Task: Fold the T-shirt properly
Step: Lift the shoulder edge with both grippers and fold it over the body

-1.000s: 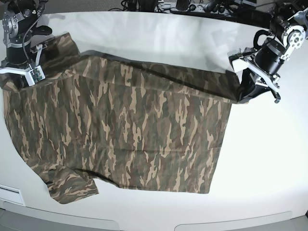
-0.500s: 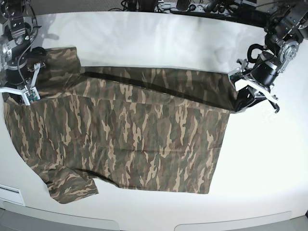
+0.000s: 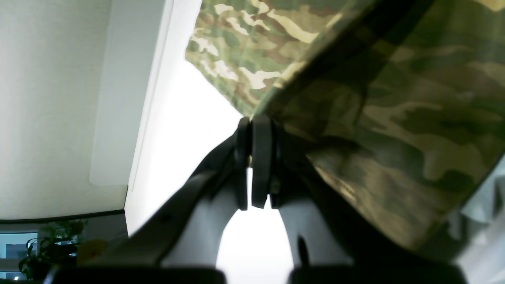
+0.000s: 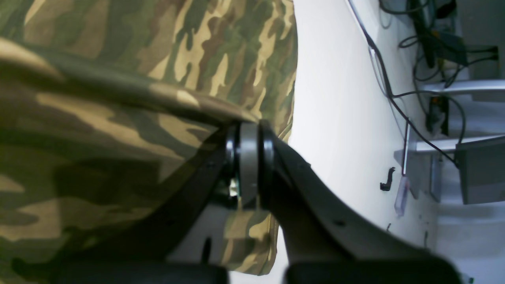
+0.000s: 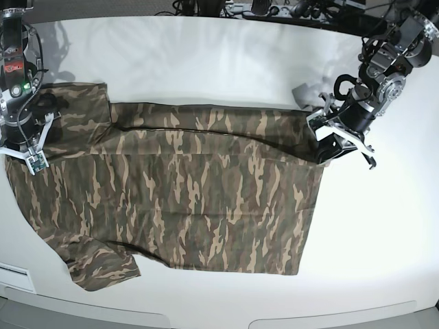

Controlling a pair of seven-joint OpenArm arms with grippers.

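The camouflage T-shirt (image 5: 185, 199) lies spread on the white table (image 5: 219, 62), its far edge doubled over toward the front. At its right corner, my left gripper (image 5: 321, 147) is shut on the cloth. The left wrist view shows the pads (image 3: 260, 157) pressed together, with the T-shirt (image 3: 394, 118) pinched at their tips. My right gripper (image 5: 20, 152) holds the cloth at the left end, by the upper sleeve. Its jaws are closed on a folded edge of the T-shirt (image 4: 118, 118) in the right wrist view, where my right gripper (image 4: 248, 132) meets the cloth.
Cables and equipment (image 5: 274, 9) line the table's far edge, and the right wrist view shows cables and shelving (image 4: 434, 79) beyond the table. The lower sleeve (image 5: 103, 264) lies close to the table's front edge.
Both grippers have moved toward the front with the shirt's far edge. The raised strip has come down over the body, and the left gripper has also shifted inward.
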